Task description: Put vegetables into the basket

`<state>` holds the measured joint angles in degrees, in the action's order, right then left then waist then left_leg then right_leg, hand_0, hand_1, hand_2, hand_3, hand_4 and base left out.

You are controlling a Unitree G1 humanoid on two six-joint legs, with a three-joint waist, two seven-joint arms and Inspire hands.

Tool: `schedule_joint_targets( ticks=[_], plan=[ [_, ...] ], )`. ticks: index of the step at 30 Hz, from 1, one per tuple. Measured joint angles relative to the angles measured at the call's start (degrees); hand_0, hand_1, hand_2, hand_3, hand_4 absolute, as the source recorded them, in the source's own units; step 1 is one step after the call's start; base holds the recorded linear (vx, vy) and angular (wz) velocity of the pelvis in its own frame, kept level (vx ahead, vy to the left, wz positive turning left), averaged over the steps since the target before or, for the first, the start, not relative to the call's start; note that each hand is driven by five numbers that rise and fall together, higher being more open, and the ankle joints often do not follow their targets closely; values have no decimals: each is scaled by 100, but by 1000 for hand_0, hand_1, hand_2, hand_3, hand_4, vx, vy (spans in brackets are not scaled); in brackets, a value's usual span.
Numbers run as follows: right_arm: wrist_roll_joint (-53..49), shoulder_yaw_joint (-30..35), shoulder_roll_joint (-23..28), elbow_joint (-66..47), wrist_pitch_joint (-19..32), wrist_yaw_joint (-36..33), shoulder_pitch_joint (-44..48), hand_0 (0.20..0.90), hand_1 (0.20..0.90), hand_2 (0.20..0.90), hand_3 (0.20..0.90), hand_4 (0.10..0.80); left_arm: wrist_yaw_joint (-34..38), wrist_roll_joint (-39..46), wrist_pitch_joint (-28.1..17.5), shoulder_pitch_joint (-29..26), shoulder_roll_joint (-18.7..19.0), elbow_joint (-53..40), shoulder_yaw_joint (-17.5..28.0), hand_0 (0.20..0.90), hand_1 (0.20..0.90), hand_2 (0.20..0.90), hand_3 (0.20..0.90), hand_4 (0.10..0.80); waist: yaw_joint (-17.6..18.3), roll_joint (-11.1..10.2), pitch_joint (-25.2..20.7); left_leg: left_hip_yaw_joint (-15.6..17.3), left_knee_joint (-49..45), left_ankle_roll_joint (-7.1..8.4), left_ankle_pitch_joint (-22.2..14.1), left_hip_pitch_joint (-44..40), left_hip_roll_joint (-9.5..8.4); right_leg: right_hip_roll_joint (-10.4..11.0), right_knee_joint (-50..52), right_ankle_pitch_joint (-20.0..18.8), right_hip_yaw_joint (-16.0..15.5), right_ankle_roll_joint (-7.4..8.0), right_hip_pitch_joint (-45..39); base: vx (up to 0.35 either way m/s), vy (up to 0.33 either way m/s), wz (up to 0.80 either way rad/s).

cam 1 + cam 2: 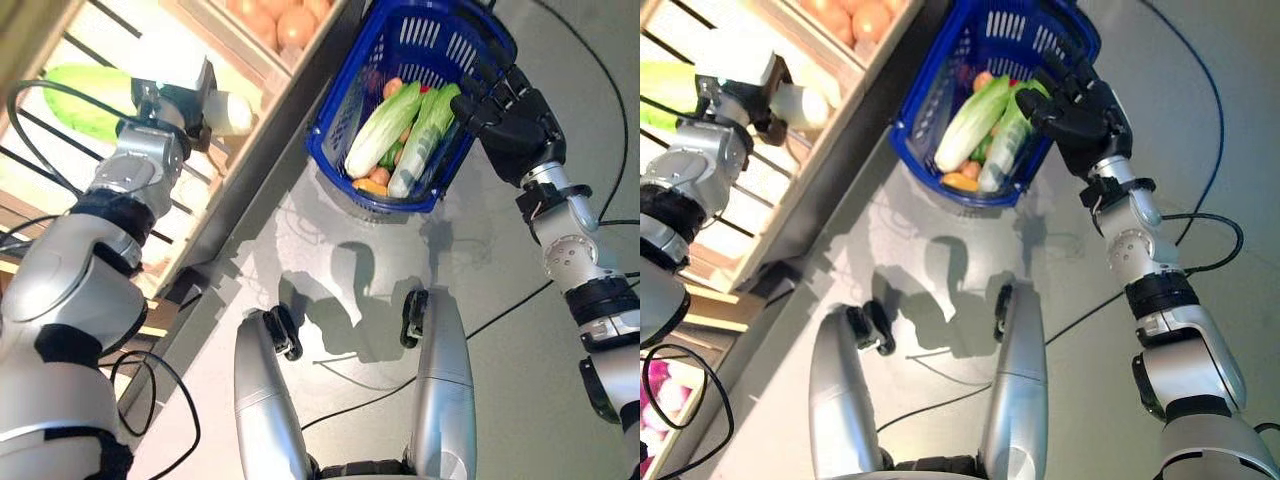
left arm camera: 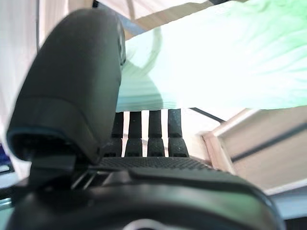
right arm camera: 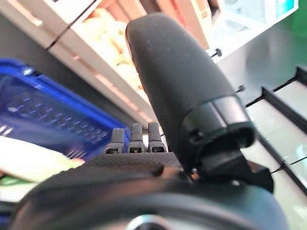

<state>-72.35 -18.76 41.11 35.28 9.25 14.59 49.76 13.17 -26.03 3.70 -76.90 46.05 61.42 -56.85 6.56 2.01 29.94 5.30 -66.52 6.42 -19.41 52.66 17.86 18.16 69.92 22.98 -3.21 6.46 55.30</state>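
Upper left, the left robot hand [image 1: 222, 112] clasps a cabbage [image 1: 85, 98]; upper right, the right robot hand [image 1: 510, 115] is open at the basket [image 1: 345, 115].

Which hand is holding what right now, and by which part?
Right hand is open at the blue basket; the handle is mostly hidden. Left hand is at the pale green cabbage on the shelf; grasp cannot be told.

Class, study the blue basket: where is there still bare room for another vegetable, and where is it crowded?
The basket is free at its shelf-side end, between the far rim and the cabbages. It is crowded at the floor-side end, where cabbages and small vegetables pile up, and beside the right hand on the rim.
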Motion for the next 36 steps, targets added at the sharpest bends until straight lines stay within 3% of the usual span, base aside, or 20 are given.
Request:
schedule_joint_targets(
  ticks=[5, 10, 13, 17, 20, 23, 27, 31, 36],
  plan=[
    [44, 64, -37, -246, -5, 0, -100, 900, 900, 900, 900, 800, 201, 166, -351, 201, 170, -21, 351, 300, 300, 300, 300, 400, -12, -12, -6, 33, 372, 26, 67, -505, -36, -1, -298, 2, -104, -15, -501, 102, -1, 2],
    [962, 74, -229, -748, -92, -6, -590, 900, 900, 900, 900, 800, 396, 437, -1084, 853, 283, -430, 1306, 300, 300, 300, 300, 400, -63, -30, -15, 52, 1191, 175, 335, -1351, -147, -5, -904, -67, -357, -20, -1353, 120, -27, 8],
    [1187, 76, -339, -941, -149, -43, -820, 900, 900, 900, 900, 800, 397, 476, -1432, 1239, 318, -665, 1602, 300, 300, 300, 300, 400, -150, -60, -32, 112, 1776, 247, 483, -1989, -201, -39, -1328, -136, -435, -6, -1914, 0, -9, 1],
    [1358, 252, -653, -1143, -154, -110, -968, 900, 900, 900, 900, 800, 390, 914, -1608, 1714, 354, -981, 2215, 300, 300, 300, 300, 400, -154, -118, -60, 202, 2721, 273, 819, -2754, -270, -81, -2109, -341, -715, -14, -2689, 65, -21, 6],
    [1369, 331, -1133, -1405, -158, -202, -1604, 900, 900, 900, 900, 800, 452, 1354, -1705, 2691, 172, -1315, 2689, 300, 300, 300, 300, 400, -161, -150, -623, 353, 3670, 298, 1103, -3402, -376, -166, -2826, -484, -832, 71, -3239, 147, -37, 6],
    [1634, 332, -1218, -1537, -250, -202, -1830, 900, 900, 900, 900, 800, 448, 1829, -1709, 3142, -22, -1600, 3131, 300, 300, 300, 300, 400, -249, -214, -696, 470, 4389, 306, 1368, -4041, -383, -297, -3465, -696, -868, 100, -3809, 168, -26, -1],
    [1855, 337, -1240, -1541, -430, -199, -1874, 900, 900, 900, 900, 800, 389, 2666, -1720, 3616, -513, -1970, 3806, 300, 300, 300, 300, 400, -297, -208, -758, 605, 5507, 263, 1775, -4923, -458, -508, -4583, -1141, -894, 245, -4679, 157, -25, -1],
    [1893, 378, -1236, -1549, -625, -141, -1875, 900, 900, 900, 900, 800, 291, 3094, -1723, 3840, -852, -2376, 4007, 300, 300, 300, 300, 400, -290, -221, -852, 644, 6169, 192, 2002, -5405, -555, -600, -5588, -1584, -976, 370, -5349, 42, -8, 6],
    [2486, 389, -1227, -1672, -858, 71, -1904, 900, 900, 900, 900, 800, 115, 3150, -1722, 4121, -962, -2748, 4006, 300, 300, 300, 300, 400, -289, -279, -1079, 675, 6647, 104, 2135, -5747, -727, -617, -6744, -2108, -979, 488, -6024, 27, -3, 6]
  ],
)
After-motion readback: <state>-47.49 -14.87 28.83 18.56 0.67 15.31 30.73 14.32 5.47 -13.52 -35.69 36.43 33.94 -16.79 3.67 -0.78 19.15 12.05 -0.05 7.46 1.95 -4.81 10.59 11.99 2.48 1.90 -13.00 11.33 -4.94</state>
